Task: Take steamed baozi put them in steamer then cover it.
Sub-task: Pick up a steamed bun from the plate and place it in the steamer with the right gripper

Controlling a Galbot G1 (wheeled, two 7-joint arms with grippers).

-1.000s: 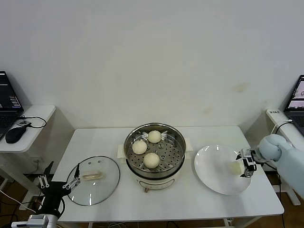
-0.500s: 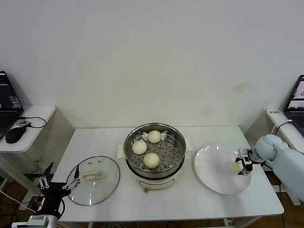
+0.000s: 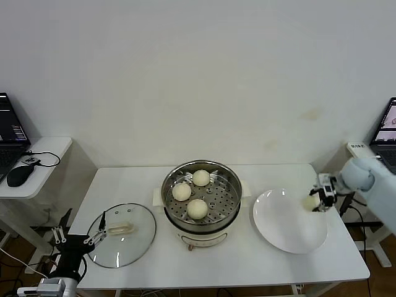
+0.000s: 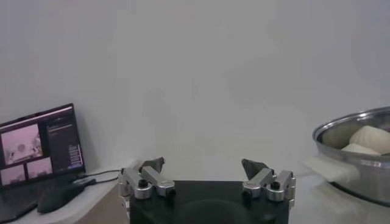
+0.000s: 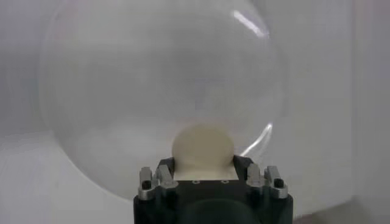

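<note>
I see the steamer (image 3: 201, 199) at the middle of the table (image 3: 266, 263), with three buns (image 3: 197, 208) in it. The lid (image 3: 122, 234) lies flat to its left, the plate (image 3: 281, 230) to its right. My right gripper (image 3: 320, 201) holds a fourth bun (image 3: 311, 202) above the plate's right edge. My left gripper (image 3: 77, 237) sits just beside the lid's left edge.

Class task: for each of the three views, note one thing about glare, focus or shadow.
Head view: sharp, even light, faint shadows under the steamer. Left wrist view: open left gripper crisp, laptop soft. Right wrist view: bright glare arcs on the plate; bun in the right gripper slightly soft.
</note>
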